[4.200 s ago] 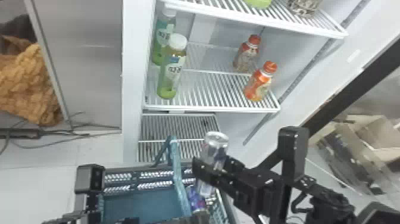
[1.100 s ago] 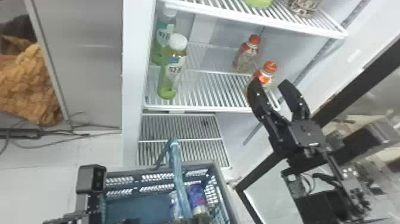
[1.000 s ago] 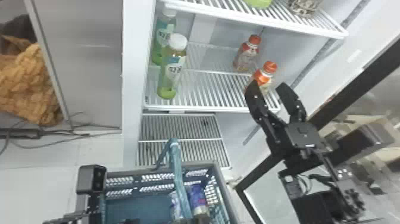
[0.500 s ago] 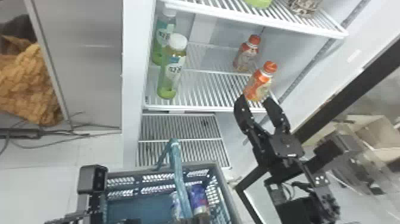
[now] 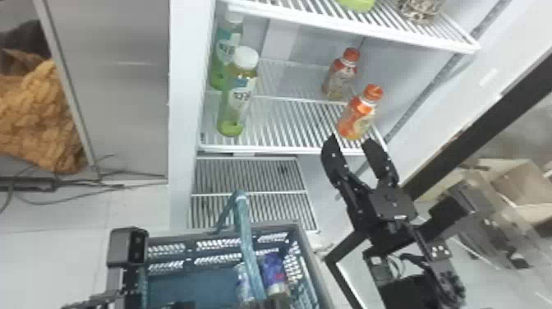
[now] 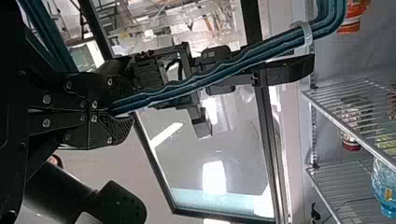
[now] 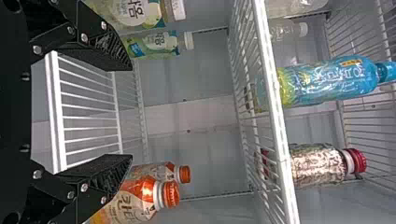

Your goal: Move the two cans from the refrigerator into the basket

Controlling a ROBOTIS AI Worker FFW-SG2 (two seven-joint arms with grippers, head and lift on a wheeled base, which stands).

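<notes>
We're in an indoor workspace; lab or shop, can't tell for sure. We have a tall white refrigerator [image 5: 181, 123] with wire shelves, stocked with green-labelled plastic bottles [image 5: 240, 96] and orange-capped plastic bottles [image 5: 358, 113]. Loose black cables [image 5: 117, 186] on pale tiled floor [image 5: 53, 263], open brown cardboard boxes [image 5: 519, 183] read as lab.

Two white-capped bottles [image 5: 236, 107] by the left edge of a shelf [image 5: 279, 148], two orange-capped bottles [image 5: 356, 117] toward its right, tan cloth [image 5: 39, 119]

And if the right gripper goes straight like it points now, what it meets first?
The right gripper would probably meet the nearer orange-capped bottle; depth is unclear, so the shelf's front edge could come first.
</notes>
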